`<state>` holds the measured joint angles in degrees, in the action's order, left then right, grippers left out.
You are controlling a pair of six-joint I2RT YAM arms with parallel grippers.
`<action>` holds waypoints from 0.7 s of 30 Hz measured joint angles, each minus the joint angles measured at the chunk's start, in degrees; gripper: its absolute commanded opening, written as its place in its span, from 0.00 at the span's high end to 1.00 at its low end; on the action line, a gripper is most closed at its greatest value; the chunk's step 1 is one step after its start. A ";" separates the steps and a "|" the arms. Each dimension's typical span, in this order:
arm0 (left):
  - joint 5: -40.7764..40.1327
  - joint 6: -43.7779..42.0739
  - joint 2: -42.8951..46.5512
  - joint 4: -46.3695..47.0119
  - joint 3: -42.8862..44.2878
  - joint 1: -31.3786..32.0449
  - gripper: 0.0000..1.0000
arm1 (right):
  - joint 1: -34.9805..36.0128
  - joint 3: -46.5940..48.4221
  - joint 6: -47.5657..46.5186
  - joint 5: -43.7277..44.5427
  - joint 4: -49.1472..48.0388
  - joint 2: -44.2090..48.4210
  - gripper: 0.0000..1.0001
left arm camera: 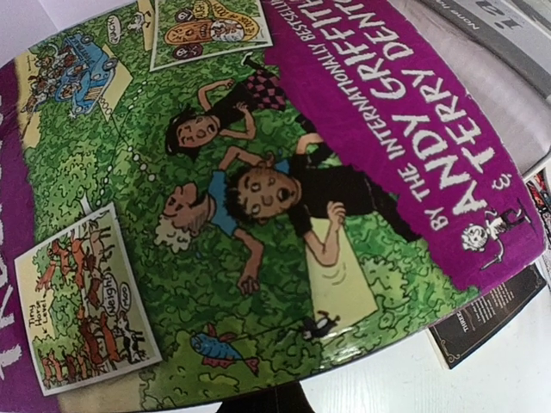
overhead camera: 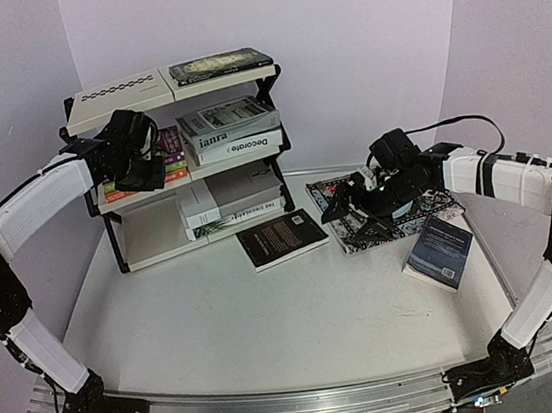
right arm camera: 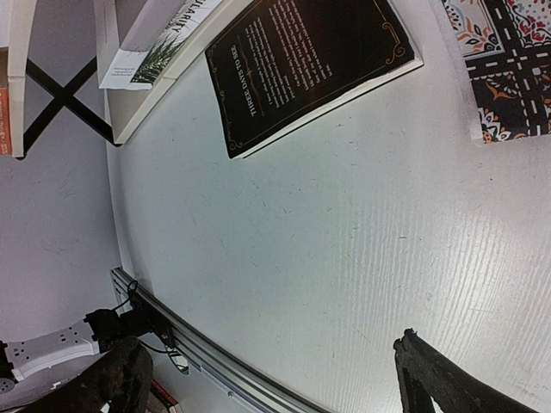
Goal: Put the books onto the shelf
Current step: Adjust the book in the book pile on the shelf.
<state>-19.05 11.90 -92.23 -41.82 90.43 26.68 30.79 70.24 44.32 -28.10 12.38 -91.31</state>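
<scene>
Lilac walls [overhead camera: 334, 18] back a white table [overhead camera: 220, 324]. At its rear left stands the shelf [overhead camera: 116, 95], 3 cream tiers on a black crossed frame. The left arm [overhead camera: 34, 206] reaches to the middle tier, and the right arm [overhead camera: 493, 170] stretches over a patterned placemat [overhead camera: 335, 194] at the rear right.

On the shelf, a dark book [overhead camera: 221, 66] lies on the top tier. The grey "laura" book [overhead camera: 230, 121] sits on the "Decorate" book [overhead camera: 239, 148] in the middle, beside a colourful paperback [left arm camera: 258, 215]. A grey book [overhead camera: 243, 185] tops a pale stack on the bottom tier.

On the table, a black book [overhead camera: 282, 238] lies just before the shelf, and a dark blue book [overhead camera: 441, 252] lies beside the placemat.

The left gripper [overhead camera: 140, 168] is clenched close over the paperback's cover; whether it grips it is unclear. The right gripper [overhead camera: 363, 214] hangs spread wide and empty, near the black book.
</scene>
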 measured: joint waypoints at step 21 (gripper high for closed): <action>25.24 3.22 21.80 3.28 -22.75 -0.12 0.26 | 0.00 -0.96 -1.76 3.15 -0.04 0.00 0.02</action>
<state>6.19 15.11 -70.42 -38.54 67.68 26.57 30.79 69.27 42.56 -24.94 12.34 -91.31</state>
